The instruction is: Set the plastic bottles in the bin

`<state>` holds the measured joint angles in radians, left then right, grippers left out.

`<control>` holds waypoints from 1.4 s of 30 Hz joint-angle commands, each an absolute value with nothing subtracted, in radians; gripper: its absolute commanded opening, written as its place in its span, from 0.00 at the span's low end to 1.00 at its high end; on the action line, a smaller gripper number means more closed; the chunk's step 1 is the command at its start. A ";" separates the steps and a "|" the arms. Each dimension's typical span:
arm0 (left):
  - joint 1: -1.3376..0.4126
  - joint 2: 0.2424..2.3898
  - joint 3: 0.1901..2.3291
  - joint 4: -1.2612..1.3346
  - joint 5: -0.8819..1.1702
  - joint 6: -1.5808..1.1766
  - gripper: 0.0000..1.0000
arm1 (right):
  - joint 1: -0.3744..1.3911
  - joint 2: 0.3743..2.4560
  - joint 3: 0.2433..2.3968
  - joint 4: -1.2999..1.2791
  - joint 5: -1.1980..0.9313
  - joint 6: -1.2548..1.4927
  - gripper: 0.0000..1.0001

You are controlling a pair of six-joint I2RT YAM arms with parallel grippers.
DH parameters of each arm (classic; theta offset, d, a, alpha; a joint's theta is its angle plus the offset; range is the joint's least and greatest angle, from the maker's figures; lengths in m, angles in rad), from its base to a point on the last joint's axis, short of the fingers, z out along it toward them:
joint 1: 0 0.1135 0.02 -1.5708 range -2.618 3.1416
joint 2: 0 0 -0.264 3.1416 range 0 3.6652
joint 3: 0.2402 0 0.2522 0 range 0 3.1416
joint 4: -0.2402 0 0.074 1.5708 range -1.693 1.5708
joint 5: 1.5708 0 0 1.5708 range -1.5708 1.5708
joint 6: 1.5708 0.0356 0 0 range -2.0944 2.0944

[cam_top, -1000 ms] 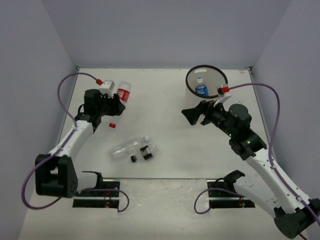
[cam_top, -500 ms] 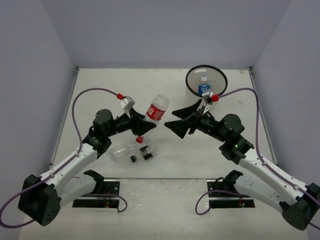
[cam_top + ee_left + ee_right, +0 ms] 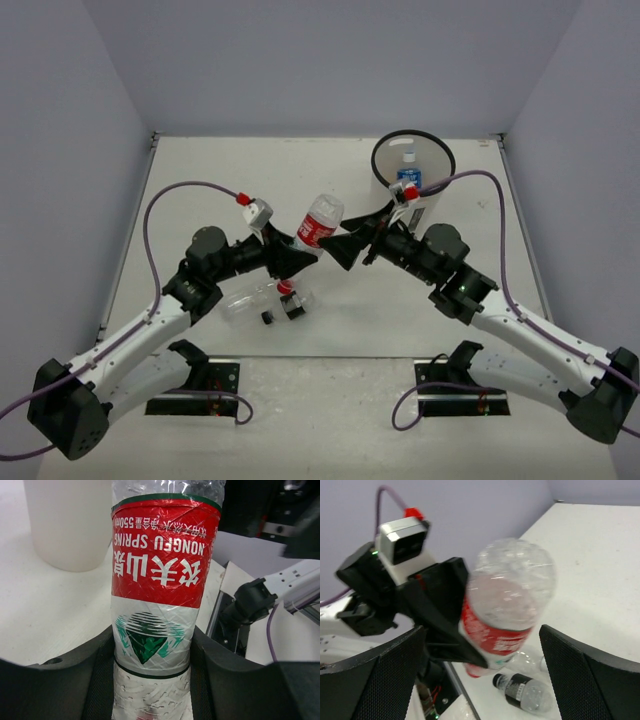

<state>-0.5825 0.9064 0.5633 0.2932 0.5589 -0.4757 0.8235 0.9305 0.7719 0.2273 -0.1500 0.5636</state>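
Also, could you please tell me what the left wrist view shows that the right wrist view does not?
Only the left wrist: the white bin behind, and the red-labelled bottle with its print readable. Only the right wrist: the left gripper from outside with its camera, and a black-labelled bottle lying on the table. Both: the red-labelled bottle, clamped in that gripper.

We count 4 plastic bottles, namely 1 red-labelled bottle [image 3: 318,222], 1 blue-labelled bottle [image 3: 406,177], 1 plain clear bottle [image 3: 245,301] and 1 black-labelled bottle [image 3: 291,306] — plus 1 bin [image 3: 430,155] and 2 grippers, the left gripper [image 3: 302,244] and the right gripper [image 3: 352,240].
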 commanded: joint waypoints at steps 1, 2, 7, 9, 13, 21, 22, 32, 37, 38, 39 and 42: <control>-0.598 0.882 0.603 0.307 0.599 -0.445 0.31 | 0.822 0.952 0.806 0.188 -0.066 0.541 0.99; -0.599 0.885 0.603 0.305 0.602 -0.444 0.31 | 0.822 0.956 0.807 0.192 -0.064 0.542 0.99; -0.601 0.898 0.594 0.337 0.695 -0.457 0.31 | 0.822 0.987 0.820 0.209 -0.040 0.543 0.99; -0.608 0.897 0.578 0.382 0.739 -0.485 0.30 | 0.822 1.003 0.841 0.209 -0.037 0.541 0.98; -0.630 0.895 0.571 0.411 0.790 -0.508 0.31 | 0.822 1.029 0.871 0.213 -0.034 0.541 0.88; -0.635 0.859 0.617 0.288 0.674 -0.475 1.00 | 0.822 0.994 0.880 0.178 0.011 0.534 0.14; -0.635 0.860 0.630 0.251 0.632 -0.467 1.00 | 0.822 0.982 0.889 0.146 0.058 0.526 0.11; -0.634 0.881 0.781 -0.131 0.058 -0.543 1.00 | 0.779 0.926 1.157 -0.083 0.796 0.241 0.01; -0.634 0.882 0.817 -0.228 -0.096 -0.608 1.00 | 0.601 0.999 1.295 -0.081 0.776 0.172 0.05; -0.634 0.884 0.825 -0.251 -0.124 -0.618 1.00 | 0.580 1.024 1.318 -0.080 0.766 0.168 0.05; -0.634 0.884 0.832 -0.278 -0.151 -0.628 1.00 | 0.556 1.055 1.339 -0.073 0.761 0.156 0.05; -0.635 0.881 0.842 -0.344 -0.224 -0.651 1.00 | 0.477 1.150 1.383 -0.010 0.746 0.087 0.06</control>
